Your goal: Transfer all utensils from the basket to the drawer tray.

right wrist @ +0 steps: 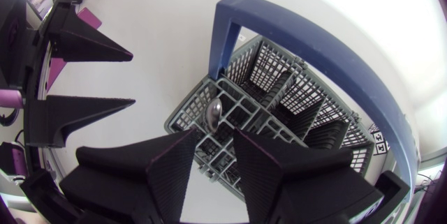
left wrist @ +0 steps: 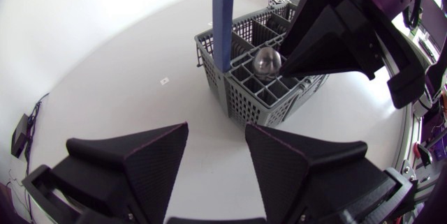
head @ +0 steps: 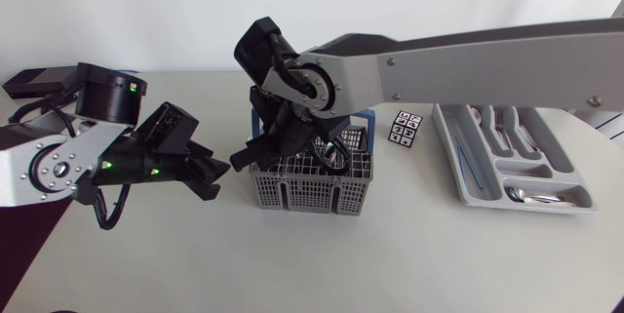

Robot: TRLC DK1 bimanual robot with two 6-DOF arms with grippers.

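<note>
While the right gripper [right wrist: 215, 139] hangs over the basket [head: 312, 194] with its fingers apart, nothing is clamped yet.

Step in hand, by my reading: lining up a pick on the spoon [left wrist: 267, 61].
- Spoon stands bowl-up in one of the basket's small cells, near the foot of the basket's blue handle [right wrist: 307, 42].
- From the right wrist view the bowl sits just ahead of the two fingertips, in line with the gap. Neither finger touches it there.
- From the left wrist view one finger's tip is right beside the bowl. I cannot tell whether it touches.
- Other cells of the basket look empty where visible. Some are hidden behind the right arm.

Left gripper [left wrist: 216, 132]: fingers apart, empty, near the basket and pointing at it, on the side away from the drawer tray [head: 458, 162].

Drawer tray lies well apart from the basket on its other side and already holds forks [head: 502, 123] and a spoon [head: 531, 195]. A marker card [head: 405, 128] lies between basket and tray.

Next move, as I judge it:
- Lower so the fingers straddle the bowl or neck, then close from both sides.
- Lift straight up and clear of the cell walls and the handle arch before swinging towards the tray.
- A rounded bowl may slip between wedge fingers, so a grip lower on the neck looks safer.
</note>
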